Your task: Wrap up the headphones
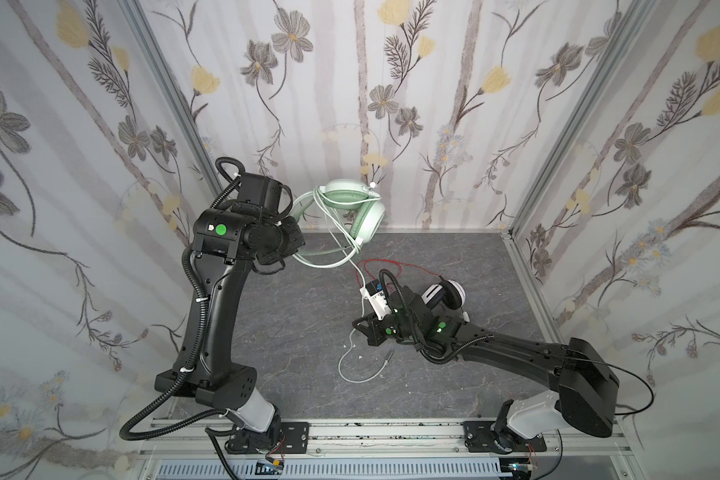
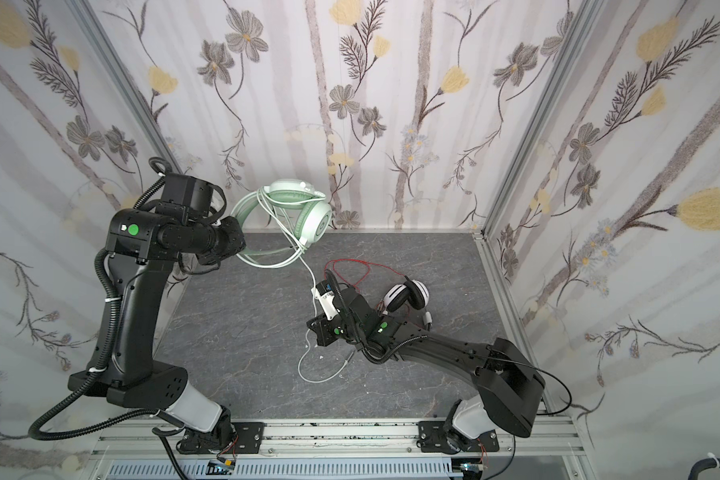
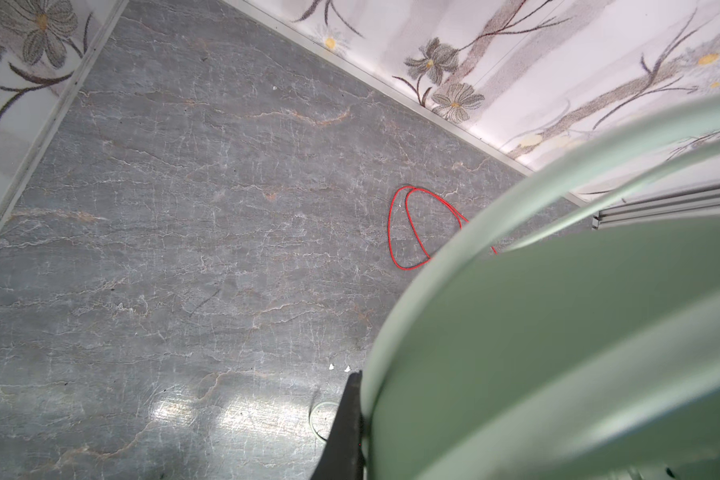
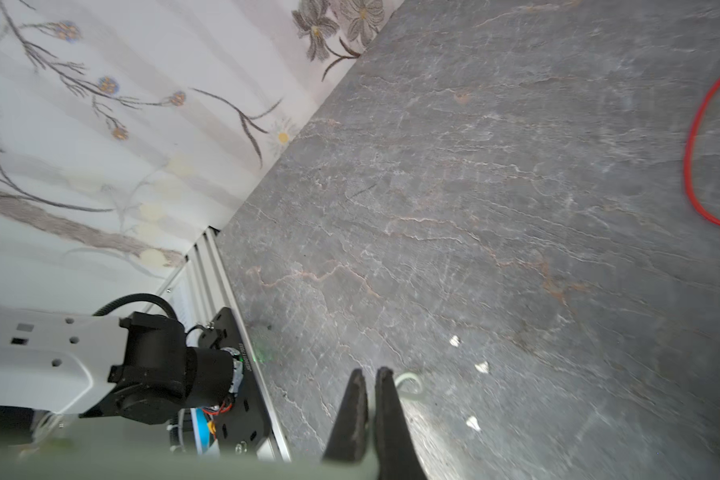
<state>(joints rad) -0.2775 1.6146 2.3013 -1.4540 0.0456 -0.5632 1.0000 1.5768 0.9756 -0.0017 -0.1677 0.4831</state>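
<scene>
Grey marbled tabletop (image 1: 292, 324), flowered walls (image 1: 350, 83) on three sides.

Left arm: raised, elbow bent, wrist tipped down, well above the table. Left gripper (image 1: 298, 244) clamped on the headband of the green headphones (image 1: 364, 220). The headset hangs in the air, ear cups out past the jaws toward the back wall. Loops of green cable (image 4: 408, 380) drape under the gripper, then run down to the table.

Right arm: stretched low and long, wrist tipped down. Right gripper (image 4: 371, 371) held above the table, jaws nearly together. The green cable lies just beside its tips; cannot tell if it is pinched.

White-and-black headphones (image 1: 449, 293) lie on the table behind the right gripper, beside its wrist. Red cable (image 3: 389, 232) is loose on the table, off to one side of the right gripper.
</scene>
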